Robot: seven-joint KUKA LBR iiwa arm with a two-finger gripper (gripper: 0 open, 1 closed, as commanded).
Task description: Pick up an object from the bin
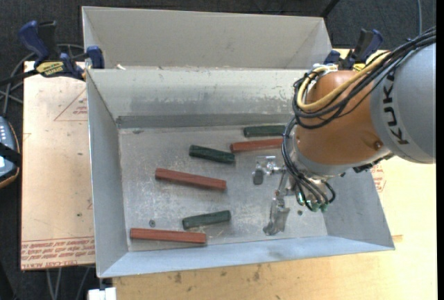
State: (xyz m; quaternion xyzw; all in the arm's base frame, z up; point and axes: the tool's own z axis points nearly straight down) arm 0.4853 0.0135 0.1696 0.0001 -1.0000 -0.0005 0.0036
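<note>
The grey link (pixel 411 101) of the arm carries black letters that run up its side. "KUK" is readable before the edge cuts the word off.

The arm comes in from the right and bends down over the right half of the bin (pixel 104 173). Its rounded orange cover (pixel 340 126) hangs above the floor, with yellow and black cables (pixel 326 87) looped across it. Below that the gripper (pixel 276 221) points down at bare floor in the front right part, close to the foot of the front wall. Whether it is clenched or released I cannot tell, and I see nothing in it.

The nearest thing is a short dark green stick (pixel 206 219), lying to the gripper's left and apart from it. Behind the gripper a red-brown stick (pixel 257 146) lies with one end under the orange cover, and another green stick (pixel 264 130) lies along the back wall. A long red-brown stick (pixel 190 179) crosses the middle, with a green one (pixel 212 154) behind it. A third red-brown stick (pixel 168 236) lies against the front wall at the left. The floor between the sticks is open.
</note>
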